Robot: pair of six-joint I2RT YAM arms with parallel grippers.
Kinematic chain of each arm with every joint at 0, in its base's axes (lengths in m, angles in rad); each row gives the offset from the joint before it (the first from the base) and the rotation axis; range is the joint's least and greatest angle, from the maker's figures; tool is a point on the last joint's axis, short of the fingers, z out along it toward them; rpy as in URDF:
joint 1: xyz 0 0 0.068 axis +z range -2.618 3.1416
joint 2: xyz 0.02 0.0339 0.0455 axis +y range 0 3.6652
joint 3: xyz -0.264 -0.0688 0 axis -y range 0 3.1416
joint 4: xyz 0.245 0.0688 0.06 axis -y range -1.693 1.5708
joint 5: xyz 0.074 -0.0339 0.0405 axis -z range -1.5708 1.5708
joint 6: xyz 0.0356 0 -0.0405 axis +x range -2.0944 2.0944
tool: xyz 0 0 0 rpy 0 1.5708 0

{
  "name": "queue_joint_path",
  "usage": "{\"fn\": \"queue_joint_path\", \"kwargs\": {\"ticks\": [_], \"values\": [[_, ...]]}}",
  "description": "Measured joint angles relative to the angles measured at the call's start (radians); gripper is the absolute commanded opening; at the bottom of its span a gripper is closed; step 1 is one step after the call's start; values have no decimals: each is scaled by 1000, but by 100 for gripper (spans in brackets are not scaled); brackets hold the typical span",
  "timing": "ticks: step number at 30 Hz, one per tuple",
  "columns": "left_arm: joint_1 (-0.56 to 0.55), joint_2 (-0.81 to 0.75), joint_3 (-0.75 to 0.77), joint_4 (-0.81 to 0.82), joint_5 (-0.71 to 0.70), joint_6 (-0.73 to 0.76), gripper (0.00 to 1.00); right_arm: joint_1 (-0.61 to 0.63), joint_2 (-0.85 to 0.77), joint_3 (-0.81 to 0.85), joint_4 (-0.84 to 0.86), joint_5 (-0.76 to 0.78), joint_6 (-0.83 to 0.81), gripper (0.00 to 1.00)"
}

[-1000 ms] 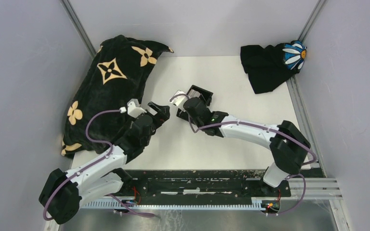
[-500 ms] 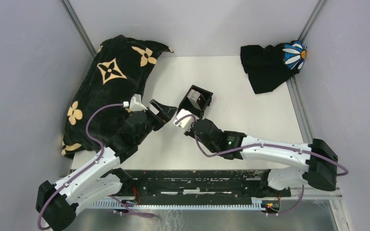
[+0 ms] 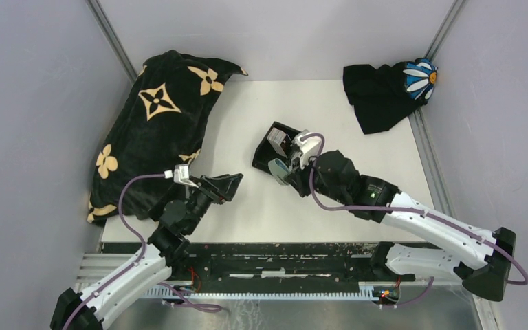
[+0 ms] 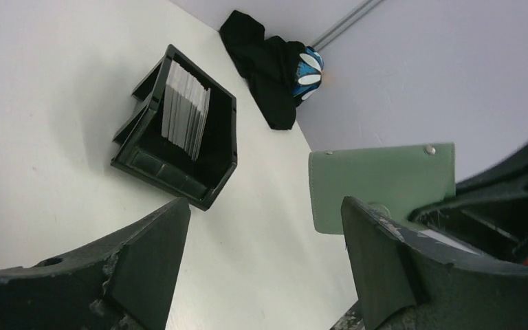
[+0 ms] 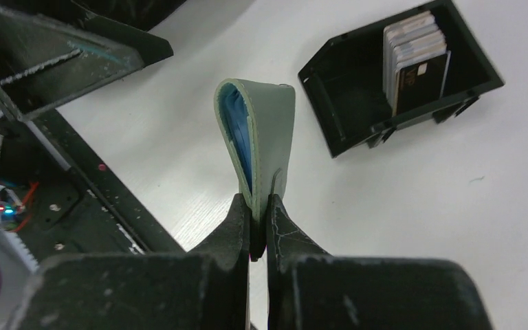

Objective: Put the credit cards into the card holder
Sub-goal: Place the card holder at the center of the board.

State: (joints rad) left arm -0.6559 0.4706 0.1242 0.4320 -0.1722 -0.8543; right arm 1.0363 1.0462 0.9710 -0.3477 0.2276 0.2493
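- My gripper (image 5: 260,207) has its jaws pressed together on the lower edge of a grey-green card (image 5: 276,130) holder.
- It curls upward into a loop, blue on its inner face.
- The black box sits on the white table (image 5: 481,206) beyond it, apart.
- A stack of cards (image 5: 416,51) stands on edge inside.

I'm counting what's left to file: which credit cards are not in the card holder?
The cards in the black box, not in the grey-green card holder pinched upright in the right gripper. They all stand on edge inside the black box.
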Motion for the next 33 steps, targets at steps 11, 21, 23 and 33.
{"fn": "queue_joint_path", "kwargs": {"ticks": [11,21,23,33], "values": [[0,176,-34,306,179,196,99,-266,77,7,-15,-537,246,1],[19,413,-19,492,373,257,99,-354,182,-22,108,-835,407,1],[37,444,-19,529,415,257,99,-360,194,-27,119,-859,420,1],[163,700,3,808,671,185,95,-377,248,-37,169,-933,456,1]]}}
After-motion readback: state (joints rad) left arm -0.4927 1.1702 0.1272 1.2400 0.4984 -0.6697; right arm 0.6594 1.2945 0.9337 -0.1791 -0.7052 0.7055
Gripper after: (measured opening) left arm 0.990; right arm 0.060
